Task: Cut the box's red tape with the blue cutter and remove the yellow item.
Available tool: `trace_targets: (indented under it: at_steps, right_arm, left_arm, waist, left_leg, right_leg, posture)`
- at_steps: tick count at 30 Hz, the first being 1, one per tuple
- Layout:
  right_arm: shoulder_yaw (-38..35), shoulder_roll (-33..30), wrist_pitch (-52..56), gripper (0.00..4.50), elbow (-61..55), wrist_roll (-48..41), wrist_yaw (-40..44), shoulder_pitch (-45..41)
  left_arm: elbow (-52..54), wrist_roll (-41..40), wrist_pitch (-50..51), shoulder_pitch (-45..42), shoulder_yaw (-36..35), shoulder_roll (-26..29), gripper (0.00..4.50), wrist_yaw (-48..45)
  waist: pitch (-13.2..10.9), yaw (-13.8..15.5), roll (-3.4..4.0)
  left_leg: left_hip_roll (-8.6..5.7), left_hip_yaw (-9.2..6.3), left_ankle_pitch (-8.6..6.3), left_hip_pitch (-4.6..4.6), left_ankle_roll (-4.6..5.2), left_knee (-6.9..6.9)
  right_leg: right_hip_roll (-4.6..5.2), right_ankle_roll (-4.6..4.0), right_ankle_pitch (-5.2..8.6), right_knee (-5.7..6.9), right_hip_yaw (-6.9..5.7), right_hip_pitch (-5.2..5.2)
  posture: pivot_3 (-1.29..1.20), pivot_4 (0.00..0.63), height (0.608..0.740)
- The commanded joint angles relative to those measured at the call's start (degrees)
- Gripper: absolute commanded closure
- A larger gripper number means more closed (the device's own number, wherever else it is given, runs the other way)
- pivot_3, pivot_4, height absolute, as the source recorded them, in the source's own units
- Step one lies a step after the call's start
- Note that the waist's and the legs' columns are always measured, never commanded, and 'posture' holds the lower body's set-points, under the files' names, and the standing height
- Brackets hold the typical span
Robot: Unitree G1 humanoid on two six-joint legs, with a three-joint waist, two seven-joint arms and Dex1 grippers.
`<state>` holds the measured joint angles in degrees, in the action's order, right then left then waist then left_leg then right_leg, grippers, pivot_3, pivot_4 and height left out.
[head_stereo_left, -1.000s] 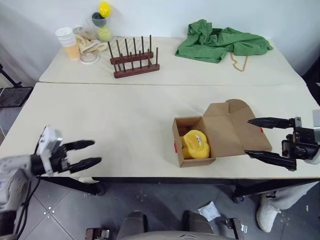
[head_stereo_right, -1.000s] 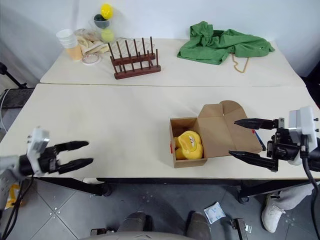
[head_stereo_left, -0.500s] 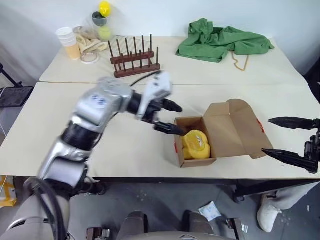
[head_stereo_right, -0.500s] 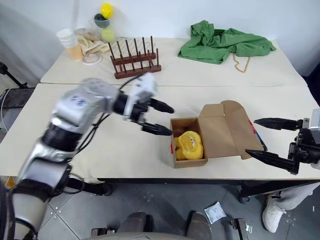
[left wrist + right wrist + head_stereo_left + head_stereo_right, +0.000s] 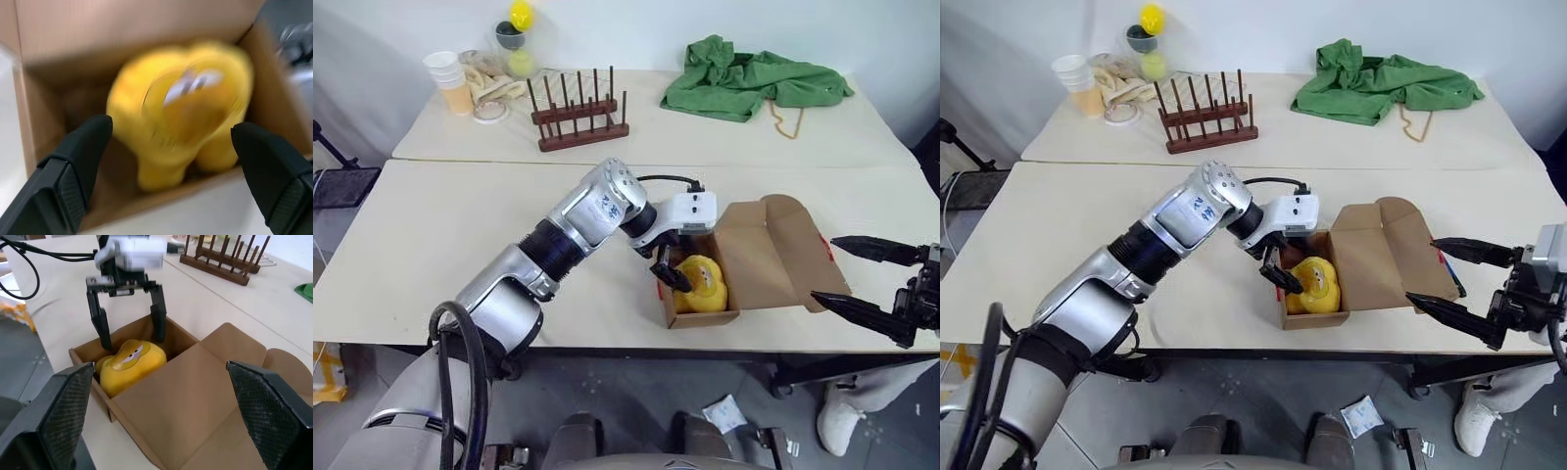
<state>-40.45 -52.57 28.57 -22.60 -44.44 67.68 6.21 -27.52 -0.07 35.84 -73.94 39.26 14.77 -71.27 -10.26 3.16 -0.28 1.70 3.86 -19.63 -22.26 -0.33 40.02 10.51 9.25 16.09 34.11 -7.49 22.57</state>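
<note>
Step in hand: extraction. The box [image 5: 744,257] lies open on the counter [image 5: 460,245]. The left gripper [image 5: 128,316], jaws wide and empty, straddles the yellow item [image 5: 701,284] inside. The right gripper [image 5: 862,281] waits at 3 o'clock, spread, empty. Next: descend, close, lift.

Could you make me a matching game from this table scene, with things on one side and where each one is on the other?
Things:
1. rounded yellow item
2. crumpled green cloth
3. dark wooden peg rack
4. open left gripper

Places:
A. far table, right part
B. inside the brown cardboard box
C. far table, beside the stacked paper cups
D. straddling the yellow item

Pairs: 1-B, 2-A, 3-C, 4-D
</note>
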Motion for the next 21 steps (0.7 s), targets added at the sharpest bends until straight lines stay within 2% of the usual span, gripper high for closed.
trace_targets:
  at_steps: [1,11,15,21]
  right_arm:
    - [-0.82,0.73,-1.31,0.00,-2.24,-0.94,-1.02,0.15]
    - [0.67,1.92,-2.36,0.00,-2.55,-0.67,-1.95,0.34]
    - [1.21,2.27,-2.85,0.00,-2.48,-0.51,-2.14,0.61]
    - [1.97,2.73,-3.85,0.00,-2.23,-0.16,-2.45,1.00]
  left_arm:
    - [-1.20,2.82,-2.38,-2.58,0.69,-2.11,0.05,-1.20]
    - [-6.79,5.86,-4.04,-4.12,-1.08,-6.11,0.05,-2.28]
    - [-8.76,6.30,-4.91,-4.92,-1.98,-7.29,0.90,-2.44]
    - [-10.10,6.48,-5.68,-5.44,-3.66,-8.60,2.72,-2.61]
  waist:
    - [0.00,0.11,0.00]
    - [0.00,-0.14,-0.01]
    - [-0.01,0.02,-0.01]
    - [-0.01,-0.12,-0.01]
  left_leg:
    - [0.00,0.00,-0.01,-0.01,0.01,0.01]
    - [0.00,0.00,-0.02,0.00,0.03,-0.01]
    - [0.00,-0.01,-0.03,-0.02,0.05,0.02]
    - [0.00,-0.01,-0.03,-0.02,0.05,0.01]
  right_leg:
    - [0.00,0.00,0.00,-0.01,0.00,0.00]
    - [0.00,0.01,-0.01,-0.02,-0.01,0.01]
    - [0.01,0.01,-0.01,-0.02,-0.01,0.00]
    - [0.00,0.01,-0.01,-0.02,-0.01,0.00]
  posture:
    - [0.00,0.150,0.740]
    - [0.00,0.150,0.740]
    - [0.00,0.150,0.740]
    - [0.00,0.150,0.740]
